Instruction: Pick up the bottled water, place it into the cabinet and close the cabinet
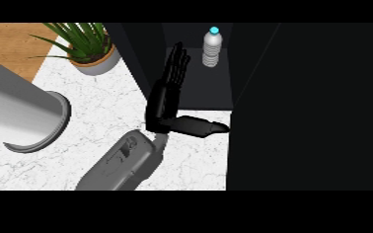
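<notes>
Although standing upright inside the dark cabinet, on its shelf toward the back, bottled water held by nothing; blue cap up, clear ribbed body plainly visible. Judged placed already: picking and setting-in seemingly done, closing the cabinet left to do. Noted one hand only, on a grey forearm rising from the lower edge: fingers straight and together, extended up into the cabinet opening, thumb splayed out to the right, nothing gripped, tips just beside the bottle's left but apart from it. Could not say for certain which arm this was; taken as the left from its position on the counter side, with no right hand seen anywhere. Saw a large black panel filling the right part of the view, probably the cabinet door swung open, though hinge, handle and edge hard to make out against the dark. Interior depth and shelf limits likewise lost in shadow. Elsewhere on the white marble counter: potted plant at upper left, grey cylindrical vessel cut off by the left edge.
</notes>
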Tool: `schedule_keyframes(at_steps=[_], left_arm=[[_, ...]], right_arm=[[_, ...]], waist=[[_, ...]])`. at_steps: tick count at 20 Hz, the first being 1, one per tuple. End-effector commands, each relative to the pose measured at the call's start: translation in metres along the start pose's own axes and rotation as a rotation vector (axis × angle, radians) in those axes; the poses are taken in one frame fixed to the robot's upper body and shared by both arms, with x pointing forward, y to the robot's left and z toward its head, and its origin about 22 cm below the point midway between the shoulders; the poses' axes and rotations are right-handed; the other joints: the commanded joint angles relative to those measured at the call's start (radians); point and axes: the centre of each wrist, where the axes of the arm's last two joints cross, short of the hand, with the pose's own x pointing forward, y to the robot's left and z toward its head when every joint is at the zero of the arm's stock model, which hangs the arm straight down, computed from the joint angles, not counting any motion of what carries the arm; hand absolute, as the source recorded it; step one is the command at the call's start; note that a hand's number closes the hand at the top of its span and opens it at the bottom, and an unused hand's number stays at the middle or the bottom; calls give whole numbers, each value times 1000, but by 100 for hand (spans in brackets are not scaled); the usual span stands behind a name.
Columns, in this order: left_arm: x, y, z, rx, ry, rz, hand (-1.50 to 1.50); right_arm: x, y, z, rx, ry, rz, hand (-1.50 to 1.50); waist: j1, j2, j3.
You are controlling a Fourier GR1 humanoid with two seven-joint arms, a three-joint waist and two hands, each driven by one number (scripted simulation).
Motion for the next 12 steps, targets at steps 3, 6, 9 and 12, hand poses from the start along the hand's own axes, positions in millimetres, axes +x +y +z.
schedule_keyframes(at_steps=[3, 6, 9, 12], left_arm=[[17, 7, 51, 15, 13, 17, -150], [30, 21, 69, 11, 22, 39, -150], [34, 25, 78, 40, -4, 25, -150], [24, 32, 101, 50, 19, 22, -150]], right_arm=[[31, 15, -6, 152, 7, 2, -150], [23, 15, -19, 281, 73, 6, 150], [39, 27, -26, 378, 49, 0, 150], [36, 40, -30, 416, 75, 3, 150]], waist=[[-13, 2, 1], [8, 2, 0], [-2, 5, -1], [-14, 5, -1]])
